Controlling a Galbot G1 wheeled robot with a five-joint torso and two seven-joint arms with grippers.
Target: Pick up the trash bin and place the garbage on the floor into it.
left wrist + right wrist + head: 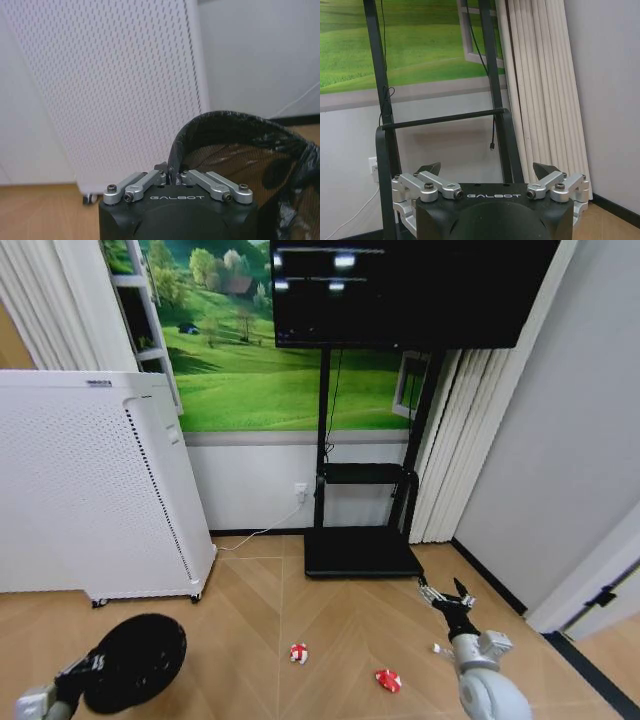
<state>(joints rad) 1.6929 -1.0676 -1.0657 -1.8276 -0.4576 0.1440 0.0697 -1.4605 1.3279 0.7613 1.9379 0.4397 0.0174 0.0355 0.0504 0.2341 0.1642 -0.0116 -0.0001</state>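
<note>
The big white machine with little holes point(90, 485) stands on the wood floor point(250, 610), and everything here is placed from it. Just in front of the white machine, low down, the left gripper point(92, 664) is pinched tight on the rim of the trash bin point(135, 662). The bin is black and round, tipped on its side in the air so its dark open mouth shows. In the left wrist view the left gripper point(170, 176) has its fingers squeezed together on the bin's black rim point(220, 120), with the white machine point(110, 90) close behind. Farther right of the white machine, a small red-and-white scrap point(298, 653) lies on the floor. A little more to the right lies a flat red wrapper point(388, 680). Farthest from the white machine, past the black TV stand point(362, 550), the right gripper point(446, 596) hangs in the air with its fingers spread wide and nothing in them.
</note>
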